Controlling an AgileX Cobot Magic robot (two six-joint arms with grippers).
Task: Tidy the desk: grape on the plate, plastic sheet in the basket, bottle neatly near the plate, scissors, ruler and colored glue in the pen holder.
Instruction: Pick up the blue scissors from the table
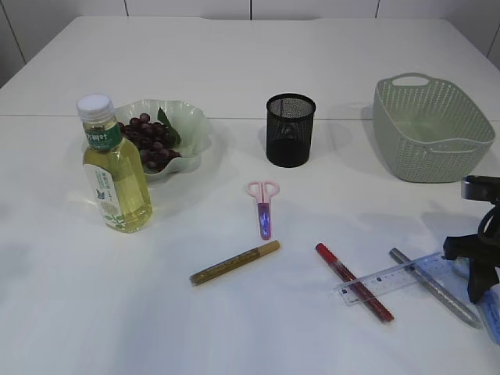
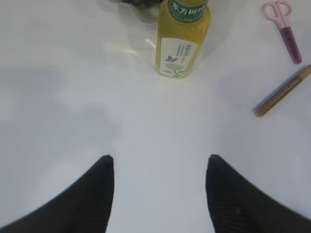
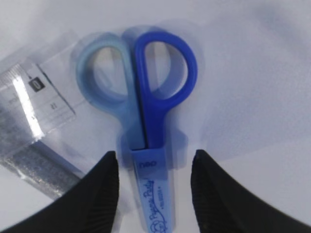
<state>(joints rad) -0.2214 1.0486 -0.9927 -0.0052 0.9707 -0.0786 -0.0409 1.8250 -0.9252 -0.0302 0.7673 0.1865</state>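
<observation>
Blue scissors lie between the right gripper's wide-spread jaws, ungripped, at lower right beside the ruler, while the left gripper hangs open and empty.

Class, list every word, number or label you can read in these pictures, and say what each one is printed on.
"0": end of the clear ruler, black square mark.
"neo": sheath of the blue scissors.
Cursive line lower on that sheath: too blurred to read.
Green label on the bottle: Chinese characters, cut off and blurred.
Ruler's small numerals: unreadable.
</observation>
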